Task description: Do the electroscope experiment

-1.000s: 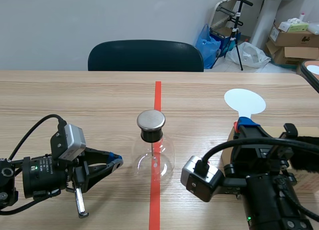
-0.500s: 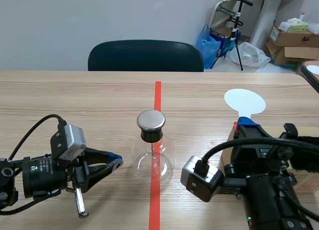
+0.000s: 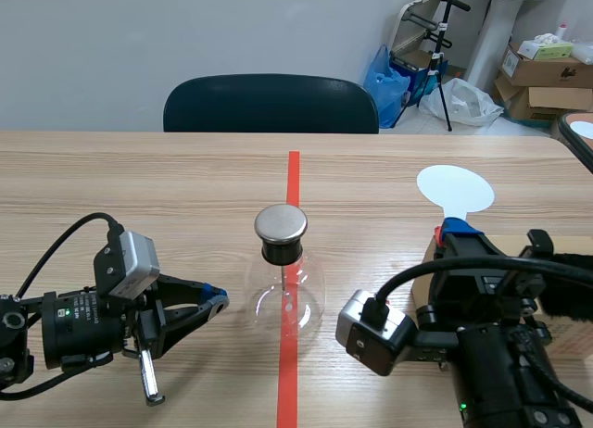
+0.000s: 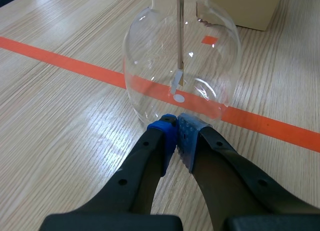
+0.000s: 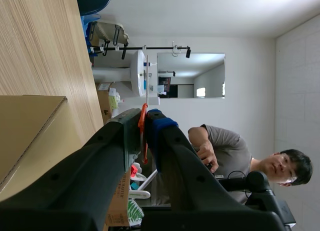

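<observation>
Unchanged since a second ago: same places for both arms, flask and paddle. Mid-table, upright, straddling the orange-red tape line [image 3: 293, 178]: glass electroscope flask [image 3: 286, 294], round-bellied, clear and glossy with highlights. Closed by a black stopper [image 3: 282, 252] under a flat brushed-metal cap [image 3: 281, 223]. Inside, seen through the glass from the left wrist view: thin metal rod [image 4: 180, 36] hanging straight down, ending in a small pale foil strip [image 4: 176, 82]. Underneath, pale, fine-grained wooden table [image 3: 139, 187].

Low at the left, lying almost flat along the table and pointing at the flask's belly: left gripper [image 3: 215, 305]. Thick black fingers pressed together, blue dotted pads [image 4: 167, 133] meeting, pinching nothing. Tips right at the glass; touching or just short, cannot tell.

At the right, raised and pointing about level and away: right gripper [image 3: 451, 232], clamped on the orange-red grip of a white paddle [image 3: 454, 189]. Flat round disc on a narrow stem, lying level ahead of the fingertips. Beside that gripper, plain brown cardboard box [image 5: 27, 136], matte and square-edged. Beyond the far table edge, dark padded chair back [image 3: 271, 104].
</observation>
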You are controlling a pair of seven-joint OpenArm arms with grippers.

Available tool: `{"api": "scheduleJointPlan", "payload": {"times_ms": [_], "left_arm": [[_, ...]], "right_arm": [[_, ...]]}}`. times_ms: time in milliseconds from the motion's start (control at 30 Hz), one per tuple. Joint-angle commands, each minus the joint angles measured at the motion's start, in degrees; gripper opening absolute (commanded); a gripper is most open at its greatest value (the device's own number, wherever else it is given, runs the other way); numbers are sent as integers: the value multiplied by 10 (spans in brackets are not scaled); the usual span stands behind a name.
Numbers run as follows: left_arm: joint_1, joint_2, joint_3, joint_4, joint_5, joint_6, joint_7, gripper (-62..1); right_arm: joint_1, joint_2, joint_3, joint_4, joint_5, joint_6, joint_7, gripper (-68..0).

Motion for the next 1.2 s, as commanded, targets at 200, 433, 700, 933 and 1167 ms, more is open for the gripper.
{"api": "scheduleJointPlan", "payload": {"times_ms": [200,433,700,933,1167], "left_arm": [[0,1,-3,12,-8,-1,-10,-579],[0,1,-3,12,-8,-1,-10,-579],[0,1,-3,12,-8,-1,-10,-579],[0,-4,-3,12,-8,-1,-10,-579],[2,-25,-3,14,-9,-4,-15,-579]], "right_arm": [[7,3,0,4,0,-8,0,-658],[7,3,-1,4,0,-8,0,-658],[5,3,0,4,0,-9,4,-658],[-23,0,37,11,0,-62,47,-658],[-70,-26,123,31,0,-85,171,-658]]}}
